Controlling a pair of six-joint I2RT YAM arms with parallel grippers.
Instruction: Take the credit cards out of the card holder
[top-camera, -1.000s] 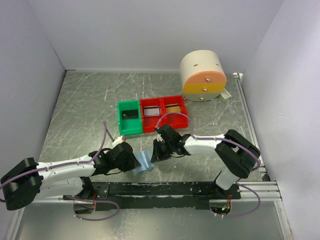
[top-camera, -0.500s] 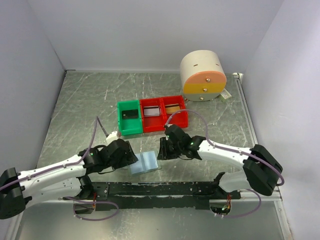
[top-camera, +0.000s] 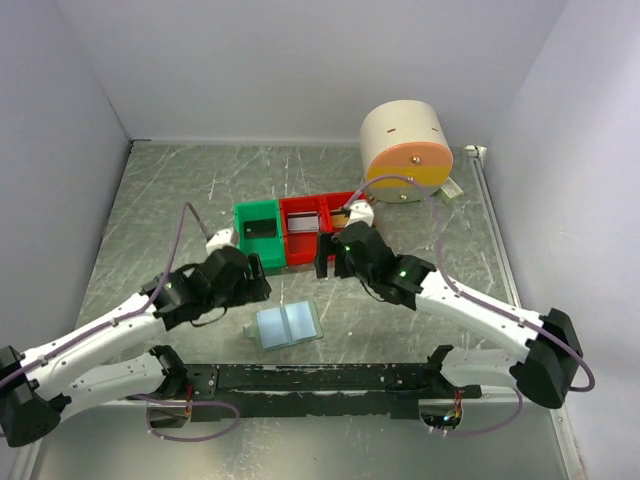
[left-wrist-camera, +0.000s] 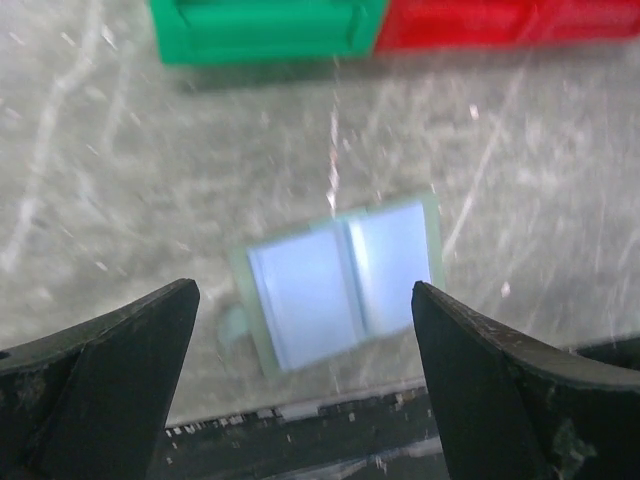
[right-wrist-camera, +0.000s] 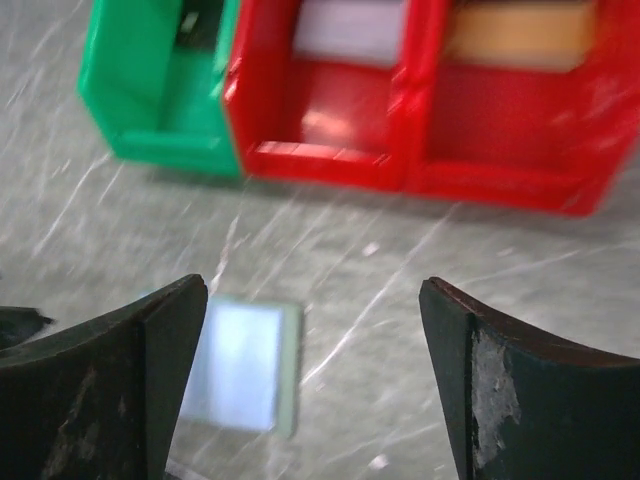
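The pale blue card holder (top-camera: 288, 325) lies spread flat on the table, and nothing touches it. It also shows in the left wrist view as the card holder (left-wrist-camera: 345, 280) and in the right wrist view as the card holder (right-wrist-camera: 240, 365). My left gripper (top-camera: 256, 274) hangs open above and to its left, with nothing between the jaws (left-wrist-camera: 302, 288). My right gripper (top-camera: 322, 258) is open and empty (right-wrist-camera: 313, 285), over the front of the red bins. An orange-tan credit card (right-wrist-camera: 520, 35) lies in the right red bin (right-wrist-camera: 520, 120), and a pale card (right-wrist-camera: 350, 30) lies in the middle one.
A green bin (top-camera: 258, 238) and two red bins (top-camera: 305, 230) stand in a row behind the holder. A cream round drawer unit (top-camera: 405, 150) sits at the back right. A black rail (top-camera: 320, 378) runs along the near edge.
Both grippers have opened and let go of the card holder, which now lies flat. Both arms have risen and drawn back toward the bins.
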